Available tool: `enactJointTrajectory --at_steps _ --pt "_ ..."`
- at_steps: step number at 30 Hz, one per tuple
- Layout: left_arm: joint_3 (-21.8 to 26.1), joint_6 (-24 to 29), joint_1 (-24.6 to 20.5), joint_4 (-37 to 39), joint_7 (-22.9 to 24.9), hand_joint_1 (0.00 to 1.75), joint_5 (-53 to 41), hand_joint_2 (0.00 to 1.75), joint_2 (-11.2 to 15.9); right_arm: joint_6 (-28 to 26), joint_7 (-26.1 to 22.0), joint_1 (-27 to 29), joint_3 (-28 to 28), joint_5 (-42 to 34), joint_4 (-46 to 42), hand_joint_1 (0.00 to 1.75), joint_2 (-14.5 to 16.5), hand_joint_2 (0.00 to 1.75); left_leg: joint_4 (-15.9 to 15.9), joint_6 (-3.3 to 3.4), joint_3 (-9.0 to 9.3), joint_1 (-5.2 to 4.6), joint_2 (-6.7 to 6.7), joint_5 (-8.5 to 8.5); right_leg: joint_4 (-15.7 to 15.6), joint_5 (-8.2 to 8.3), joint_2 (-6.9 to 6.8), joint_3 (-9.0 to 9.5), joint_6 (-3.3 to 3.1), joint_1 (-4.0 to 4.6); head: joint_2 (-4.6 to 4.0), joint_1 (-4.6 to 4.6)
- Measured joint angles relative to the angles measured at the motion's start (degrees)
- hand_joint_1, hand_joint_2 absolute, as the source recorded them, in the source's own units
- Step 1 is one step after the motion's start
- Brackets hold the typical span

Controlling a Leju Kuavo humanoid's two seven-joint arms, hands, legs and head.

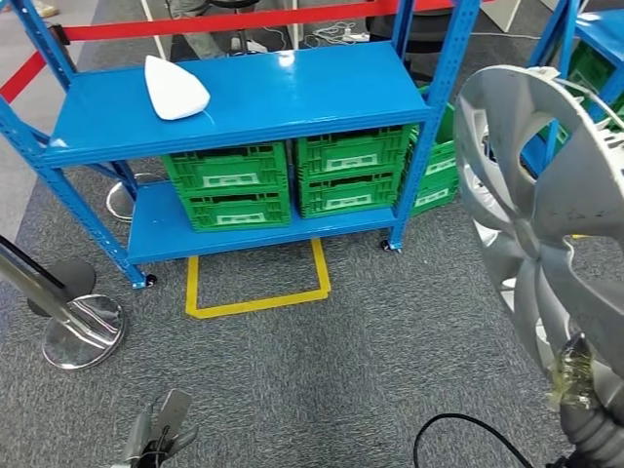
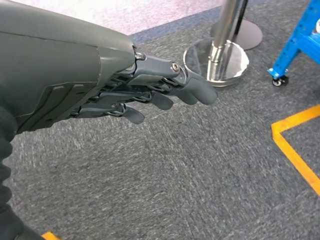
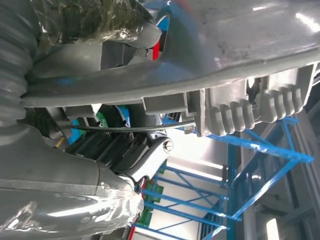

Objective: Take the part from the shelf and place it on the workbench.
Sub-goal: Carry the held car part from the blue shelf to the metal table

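A large silver wheel cover stands upright at the right of the head view, clear of the blue shelf. My right hand grips its lower rim, its tape-wrapped thumb over the edge. In the right wrist view the wheel cover's grey rim runs between the thumb and the fingers. My left hand hangs low over the grey carpet with its fingers stretched out and apart, holding nothing; its fingers show at the bottom of the head view. A white curved part lies on the shelf's top board.
Green crates fill the shelf's lower level. A yellow floor marking lies in front of it. A chrome post base stands at the left, a black cable loops above the carpet, and another blue rack stands at the right.
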Motion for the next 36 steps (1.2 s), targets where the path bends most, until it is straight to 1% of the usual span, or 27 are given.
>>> enactJointTrajectory --at_steps 2,4,5,6,8,9,10,11,12,14,15,16,18,19,21,23,24,25,26,27,28,29,30,31,33,34,36 --pt "0.0 0.0 0.0 0.0 0.0 0.0 0.0 1.75 0.0 0.0 0.0 0.0 0.3 0.1 0.0 1.75 0.0 1.75 0.2 -0.41 -0.17 -0.14 0.67 0.02 -0.3 -0.05 0.45 -0.07 -0.71 0.09 0.0 -0.07" --pt "0.0 0.0 -0.1 0.0 0.0 0.0 -0.1 1.75 0.1 0.0 0.0 -0.1 0.7 0.2 0.0 1.75 0.0 1.75 1.1 -0.95 -0.45 0.03 0.42 -0.92 -0.4 0.26 1.23 -0.29 -1.43 -0.06 0.0 -0.11" --pt "0.0 0.0 -0.1 0.0 0.1 0.0 -0.1 1.75 0.1 0.0 0.0 -0.2 0.9 0.3 0.1 1.75 0.0 1.75 2.8 -1.23 -1.14 0.14 -0.24 -2.28 -0.5 0.44 1.59 -0.38 -1.84 -0.18 0.0 -0.19" --pt "0.0 0.0 -0.2 0.0 0.1 0.0 -0.1 1.75 0.2 0.0 0.0 -0.3 1.2 0.4 0.1 1.75 0.0 1.75 5.8 -1.49 -2.41 0.27 -1.07 -4.22 -0.5 0.59 1.99 -0.5 -2.16 -0.25 0.0 -0.27" --pt "0.0 0.0 -0.1 0.0 0.2 0.0 -0.1 1.75 0.2 0.0 0.0 -0.4 1.6 0.6 0.2 1.75 0.0 1.75 13.7 -1.7 -5.82 0.41 -2.02 -8.02 -0.5 0.78 2.91 -0.85 -2.52 -0.2 0.0 -0.37" --pt "0.0 0.0 0.0 0.0 0.2 0.0 -0.1 1.75 0.2 0.0 0.0 -0.4 1.8 0.6 0.3 1.75 0.0 1.75 16.4 -1.7 -6.96 0.43 -2.13 -8.76 -0.5 0.86 3.44 -0.97 -2.58 -0.16 0.0 -0.37" --pt "0.0 0.0 0.1 0.0 0.2 0.0 -0.1 1.75 0.2 0.0 0.0 -0.4 1.9 0.7 0.4 1.75 0.0 1.75 17.0 -1.62 -7.2 0.43 -2.19 -8.33 -0.4 0.93 3.98 -1.04 -2.59 -0.12 0.0 -0.38" --pt "0.0 0.0 0.1 0.0 0.2 0.0 -0.1 1.75 0.3 0.0 0.0 -0.4 2.1 0.7 0.5 1.75 0.0 1.75 15.4 -1.44 -6.35 0.42 -2.33 -6.77 -0.4 0.99 4.55 -1.03 -2.55 -0.09 0.0 -0.39" --pt "0.0 0.0 0.1 0.0 0.2 0.0 -0.1 1.75 0.3 0.0 0.0 -0.4 2.2 0.7 0.5 1.75 0.0 1.75 11.9 -1.15 -4.64 0.41 -2.72 -4.51 -0.4 1.04 5.09 -1.0 -2.48 -0.07 0.0 -0.39" --pt "0.0 0.0 0.1 0.0 0.2 0.0 -0.1 1.75 0.4 0.0 0.0 -0.5 2.4 0.8 0.6 1.75 0.0 1.75 4.3 -0.4 -1.15 0.43 -4.54 -1.16 -0.2 1.2 6.03 -1.13 -2.18 -0.04 0.0 -0.33" --pt "-0.1 0.0 0.1 0.0 0.2 0.0 -0.1 1.75 0.4 0.0 0.0 -0.6 2.6 0.8 0.6 1.75 0.0 1.75 2.0 -0.17 -0.19 0.41 -5.27 -0.58 -0.2 1.35 6.44 -1.41 -1.91 -0.06 0.0 -0.39" --pt "-0.1 -0.1 0.0 0.0 0.1 0.0 -0.2 1.75 0.4 0.0 0.1 -0.6 2.7 0.8 0.6 1.75 0.0 1.75 1.0 -0.06 0.11 0.38 -5.68 -0.63 -0.1 1.55 6.79 -1.75 -1.57 -0.12 0.0 -0.42" --pt "-0.1 -0.1 0.0 0.0 0.1 0.0 -0.2 1.75 0.3 0.0 0.2 -0.7 2.9 0.8 0.6 1.75 0.0 1.75 0.3 0.05 0.09 0.5 -5.06 -0.51 -0.2 1.91 7.44 -2.29 -0.81 -0.25 0.0 -0.56" --pt "-0.1 -0.2 0.0 0.0 0.0 0.0 -0.2 1.75 0.3 0.0 0.3 -0.7 3.0 0.8 0.6 1.75 0.0 1.75 0.0 0.23 0.11 0.64 -4.62 -0.26 0.1 1.61 7.16 -2.64 -0.5 -0.21 0.0 -0.51" --pt "-0.1 -0.2 0.0 0.0 0.0 0.0 -0.2 1.75 0.2 0.0 0.4 -1.0 3.3 0.8 0.6 1.75 0.0 1.75 -0.6 0.6 0.17 0.9 -3.54 0.18 3.9 -0.85 5.5 -4.53 0.0 -0.16 0.0 -0.12" --pt "0.0 -0.2 0.1 0.0 -0.1 0.0 -0.2 1.75 0.3 0.0 0.5 -1.2 3.5 0.8 0.7 1.75 -0.1 1.75 -0.6 0.74 0.08 0.74 -2.4 0.25 11.5 -4.56 3.79 -7.88 0.48 -0.25 0.0 0.23" --pt "0.0 -0.3 0.2 0.0 -0.1 0.0 -0.2 1.75 0.3 0.0 0.5 -1.2 3.6 0.8 0.9 1.75 -0.1 1.75 -0.6 0.74 0.05 0.68 -1.79 0.25 14.6 -5.61 3.47 -9.16 0.67 -0.3 0.0 0.22" --pt "0.0 -0.3 0.2 0.0 -0.1 0.0 -0.2 1.75 0.3 0.0 0.6 -1.2 3.8 0.8 1.0 1.75 -0.1 1.75 -0.5 0.74 0.04 0.65 -1.19 0.25 15.8 -5.67 3.29 -9.56 0.8 -0.32 0.0 0.23" --pt "-0.1 -0.4 0.1 0.0 -0.1 0.0 -0.2 1.75 0.3 0.0 0.8 -1.2 4.0 0.8 1.2 1.75 -0.1 1.75 -0.5 0.7 0.05 0.65 -0.64 0.22 14.6 -4.63 3.08 -8.74 0.83 -0.32 0.0 0.23" --pt "-0.1 -0.4 0.1 0.0 -0.1 0.0 -0.2 1.75 0.3 0.0 0.9 -1.3 4.2 0.8 1.3 1.75 -0.2 1.75 -0.4 0.61 0.09 0.64 -0.14 0.16 11.1 -2.83 2.6 -6.78 0.78 -0.31 0.0 0.23" --pt "-0.1 -0.5 0.0 0.0 0.0 0.0 -0.2 1.75 0.3 0.0 1.0 -1.4 4.4 0.8 1.4 1.75 -0.2 1.75 -0.3 0.46 0.12 0.6 0.3 0.06 6.8 -1.28 1.48 -4.4 0.67 -0.23 0.0 0.24" --pt "-0.1 -0.5 -0.1 0.0 0.0 0.0 -0.2 1.75 0.3 0.0 1.1 -1.5 4.6 0.8 1.5 1.75 -0.3 1.75 -0.1 0.24 0.1 0.44 0.71 -0.08 3.0 -0.17 0.42 -2.27 0.37 -0.07 0.0 0.24" --pt "-0.1 -0.5 -0.1 0.0 0.0 0.0 -0.2 1.75 0.3 0.0 1.1 -1.7 4.8 0.8 1.6 1.75 -0.3 1.75 0.0 0.0 0.07 0.26 1.05 -0.17 0.6 0.37 -0.28 -0.92 0.0 0.08 0.0 0.2" --pt "-0.1 -0.5 -0.1 0.0 0.0 0.0 -0.2 1.75 0.3 0.0 1.2 -1.8 5.0 0.8 1.6 1.75 -0.3 1.75 0.1 -0.22 0.04 0.08 1.41 -0.2 -0.4 0.36 -0.63 -0.43 -0.38 0.23 0.0 0.18" --pt "-0.1 -0.5 -0.1 0.0 0.0 0.0 -0.2 1.75 0.3 0.0 1.2 -1.9 5.2 0.9 1.7 1.75 -0.3 1.75 0.1 -0.7 0.03 -0.02 2.21 -0.18 -0.4 0.62 0.43 -0.61 -1.16 0.31 0.0 0.17" --pt "-0.1 -0.5 -0.1 0.0 0.0 0.0 -0.3 1.75 0.3 0.0 1.2 -1.9 5.3 1.0 1.7 1.75 -0.3 1.75 0.4 -1.01 -0.02 0.06 2.11 -0.52 -0.5 0.8 0.93 -0.71 -1.51 0.21 0.0 0.17" --pt "-0.1 -0.6 -0.1 0.0 0.0 0.0 -0.3 1.75 0.5 0.0 1.2 -1.9 5.5 1.3 1.7 1.75 -0.3 1.75 3.5 -1.58 -1.2 0.29 0.43 -2.99 -0.8 1.2 1.98 -0.85 -2.19 -0.06 0.0 -0.03"
